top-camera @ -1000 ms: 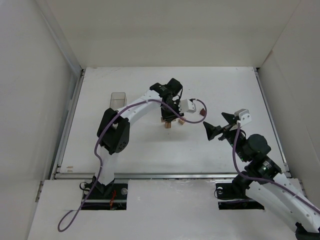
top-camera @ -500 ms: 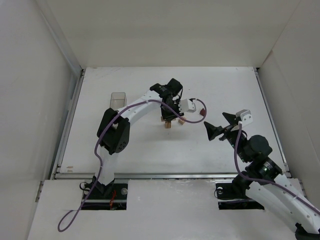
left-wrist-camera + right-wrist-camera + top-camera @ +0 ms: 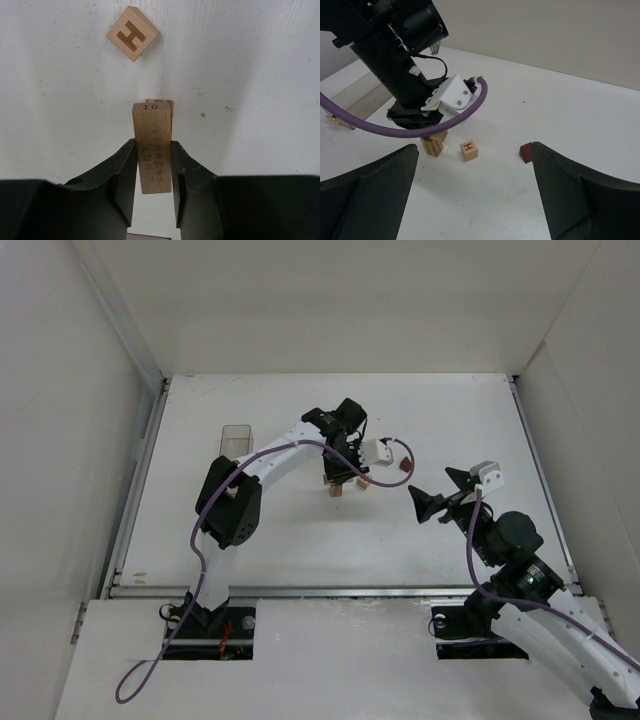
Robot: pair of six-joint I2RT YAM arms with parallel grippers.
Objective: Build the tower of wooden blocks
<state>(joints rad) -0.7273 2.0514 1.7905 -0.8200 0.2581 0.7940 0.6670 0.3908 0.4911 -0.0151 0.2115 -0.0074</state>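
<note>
White table (image 3: 300, 540) and white walls all round, so the wood reads clearly. My left claw (image 3: 153, 150) is clamped on a tan bar (image 3: 152, 131) stamped 10, gripped by its long sides and pointing away from the wrist. Just under it a lower bar (image 3: 168, 103) peeks out at the far end, running nearly the same way rather than across. That pair is all there is of the tower (image 3: 434, 145), mid-table beneath the claw. From either view I cannot tell whether the held bar rests on the lower one or hangs just above it.

The H cube (image 3: 133, 33) lies near them, not touching. Farther right the red block (image 3: 525, 151) lies on the table, not yet on top. My right claw (image 3: 433, 490) hangs facing the work, fingers wide apart with nothing between them. The box (image 3: 236, 437) sits well off to the left.

As I judge the risks:
- Letting go before the bar is seated would drop it off the narrow lower bar.
- Laid along rather than across, it has little footing.
- Fingers parting unevenly could drag it sideways.
- The cable (image 3: 395, 132) loops low and could sweep the H cube if the wrist turns.
</note>
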